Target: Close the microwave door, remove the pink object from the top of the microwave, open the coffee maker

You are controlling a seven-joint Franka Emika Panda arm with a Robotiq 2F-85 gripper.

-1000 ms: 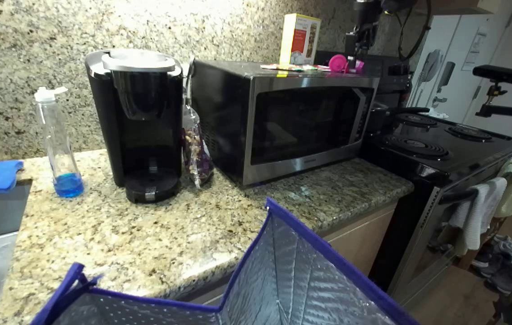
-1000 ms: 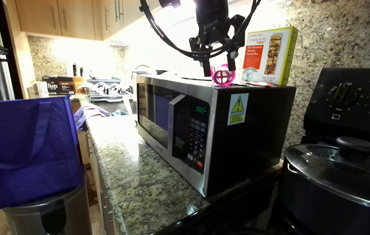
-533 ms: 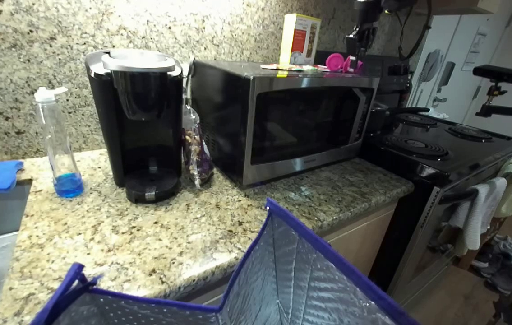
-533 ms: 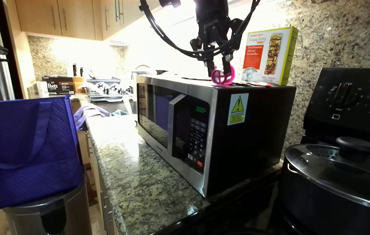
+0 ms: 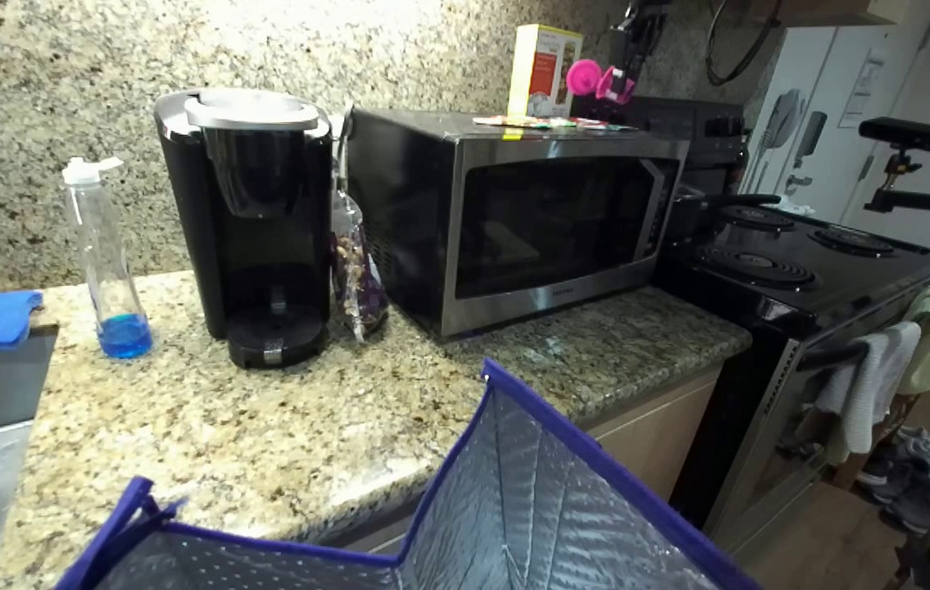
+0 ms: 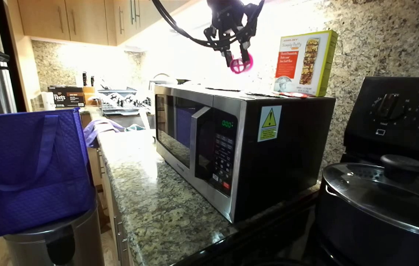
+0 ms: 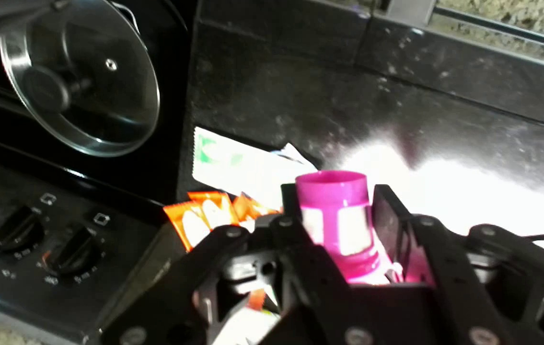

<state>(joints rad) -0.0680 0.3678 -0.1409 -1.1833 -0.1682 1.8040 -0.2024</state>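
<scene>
Clamped on the pink object, the pincer hangs clear above the microwave and its closed door; the coffee maker, well apart, awaits opening.

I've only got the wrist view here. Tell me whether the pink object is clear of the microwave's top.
Observer: It is. Both exterior views show the pink object in the air, with a gap above the microwave.
Operator: Good. Report on the microwave door.
Observer: The microwave door is shut in both exterior views.
Operator: Now the coffee maker.
Observer: In an exterior view, the coffee maker has its lid down.
</scene>
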